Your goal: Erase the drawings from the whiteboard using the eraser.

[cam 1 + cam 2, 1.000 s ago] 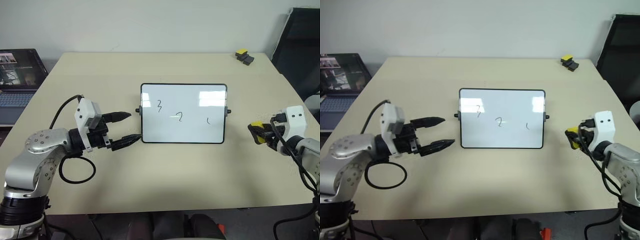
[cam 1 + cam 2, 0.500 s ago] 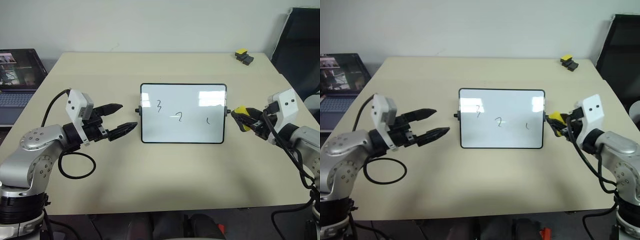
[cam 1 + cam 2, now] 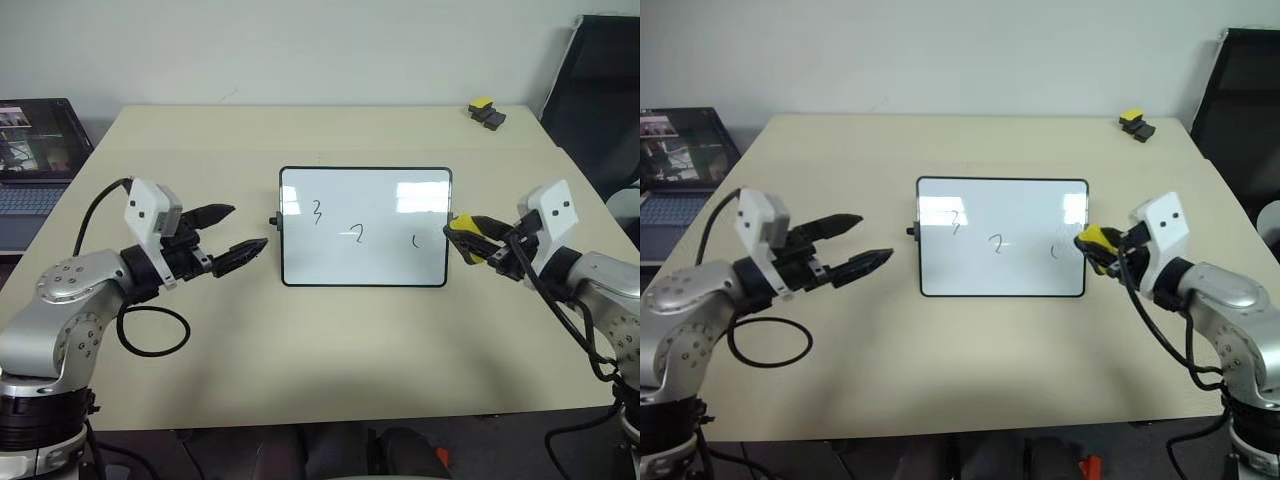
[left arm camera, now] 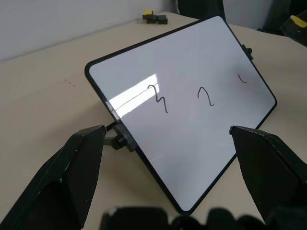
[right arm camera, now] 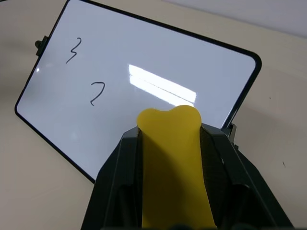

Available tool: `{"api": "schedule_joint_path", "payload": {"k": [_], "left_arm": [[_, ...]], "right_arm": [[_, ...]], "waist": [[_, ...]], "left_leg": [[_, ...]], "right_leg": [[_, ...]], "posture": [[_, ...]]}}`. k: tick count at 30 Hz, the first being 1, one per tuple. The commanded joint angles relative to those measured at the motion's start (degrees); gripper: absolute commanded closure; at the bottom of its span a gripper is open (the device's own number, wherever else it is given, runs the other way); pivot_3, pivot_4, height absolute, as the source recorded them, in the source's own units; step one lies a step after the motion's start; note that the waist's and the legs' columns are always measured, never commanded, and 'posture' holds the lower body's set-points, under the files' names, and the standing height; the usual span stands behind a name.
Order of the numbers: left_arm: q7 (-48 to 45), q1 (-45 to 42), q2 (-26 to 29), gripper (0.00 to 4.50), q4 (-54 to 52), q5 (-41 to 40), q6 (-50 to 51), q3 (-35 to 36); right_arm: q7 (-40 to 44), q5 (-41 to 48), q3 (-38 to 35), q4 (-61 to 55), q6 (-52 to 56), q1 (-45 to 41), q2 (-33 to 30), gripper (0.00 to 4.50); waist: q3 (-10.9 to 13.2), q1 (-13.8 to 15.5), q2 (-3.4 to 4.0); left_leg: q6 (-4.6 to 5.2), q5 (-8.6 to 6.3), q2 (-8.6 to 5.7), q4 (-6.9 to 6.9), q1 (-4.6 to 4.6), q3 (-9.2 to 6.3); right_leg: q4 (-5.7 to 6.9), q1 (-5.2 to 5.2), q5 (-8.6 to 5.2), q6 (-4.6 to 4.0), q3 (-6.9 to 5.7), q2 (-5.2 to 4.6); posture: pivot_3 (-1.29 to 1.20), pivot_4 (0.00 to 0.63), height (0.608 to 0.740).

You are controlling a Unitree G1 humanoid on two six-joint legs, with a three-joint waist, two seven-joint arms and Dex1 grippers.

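Note:
The whiteboard (image 3: 365, 226) stands tilted at the middle of the table, black-framed, with a small knob on each short side. On it are three thin dark drawings: a "3" (image 3: 319, 211), a "2" (image 3: 359, 234) and a "c" (image 3: 416, 241). My right gripper (image 3: 462, 237) is shut on the yellow eraser (image 3: 463, 235), which hangs at the board's right edge, close to the "c"; contact with the board cannot be told. In the right wrist view the eraser (image 5: 175, 163) sits between the fingers. My left gripper (image 3: 245, 232) is open, just left of the board, holding nothing.
A black gadget with a yellow cap (image 3: 487, 112) lies at the table's far right corner. A laptop (image 3: 35, 150) sits off the table's left side. A black cable loop (image 3: 152, 330) lies near my left arm. A dark chair (image 3: 598, 90) stands at the back right.
My right gripper has carried the eraser up and leftward from a little right of the board to the board's right edge. The left gripper stays about where it was.

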Motion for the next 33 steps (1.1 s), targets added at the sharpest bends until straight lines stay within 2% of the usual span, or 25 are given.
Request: {"api": "schedule_joint_path", "payload": {"k": [1, 7, 12, 22, 26, 33], "left_arm": [[0.67, -0.92, -0.41, 0.0, -0.05, 0.59, -2.16, 2.0], [-1.68, -2.2, -0.83, 0.0, 1.63, -0.18, -2.72, 0.8], [-1.38, -3.54, -1.0, 0.0, 5.58, 1.73, -4.0, 0.81], [-6.11, -2.78, -0.31, 0.0, 7.89, 2.58, -5.81, -1.15], [-7.22, -2.93, 0.14, 0.0, 8.67, 3.79, -6.44, -1.37], [-7.04, -2.75, 0.33, 0.0, 8.19, 4.51, -6.24, -0.73]], "right_arm": [[-1.28, -0.26, 0.54, -0.12, -1.04, -3.42, 0.69, 3.19], [-4.84, -3.32, 6.42, 0.08, -1.16, -9.2, 3.99, 3.19], [-6.77, -8.73, 14.8, 0.55, -2.98, -14.93, 7.07, 3.19], [-6.19, -19.53, 27.24, 7.19, -9.98, -21.56, 12.67, 3.2], [-6.06, -22.6, 29.75, 11.07, -12.32, -24.16, 15.87, 3.2], [-3.87, -25.9, 31.58, 15.04, -15.21, -26.08, 19.25, 3.2]], "waist": [[0.0, 0.05, 0.0], [0.0, 0.07, 0.0], [0.01, -0.03, 0.0], [0.0, 0.03, -0.02], [-0.02, -0.02, -0.04], [-0.02, -0.08, -0.05]], "left_leg": [[0.0, 0.0, 0.0, 0.0, 0.0, -0.02], [0.0, 0.0, 0.0, 0.0, -0.01, -0.01], [-0.01, 0.01, 0.03, -0.01, -0.01, 0.0], [-0.04, 0.02, 0.02, 0.03, -0.1, 0.15], [-0.24, 0.18, 0.03, 0.08, -0.34, 0.26], [-0.17, 0.16, 0.08, 0.11, -0.38, 0.21]], "right_leg": [[0.0, 0.0, 0.0, 0.0, -0.01, 0.0], [0.0, -0.01, 0.0, 0.0, -0.02, 0.0], [0.05, -0.08, 0.0, 0.0, -0.01, 0.02], [0.39, -0.37, 0.0, 0.0, -0.02, -0.02], [0.81, -0.89, 0.0, 0.0, 0.11, 0.02], [0.91, -0.95, 0.01, -0.01, 0.07, 0.07]], "posture": [[0.0, 0.15, 0.74], [0.0, 0.15, 0.74], [0.0, 0.15, 0.74], [0.0, 0.15, 0.74], [0.0, 0.15, 0.74], [0.0, 0.15, 0.74]]}}
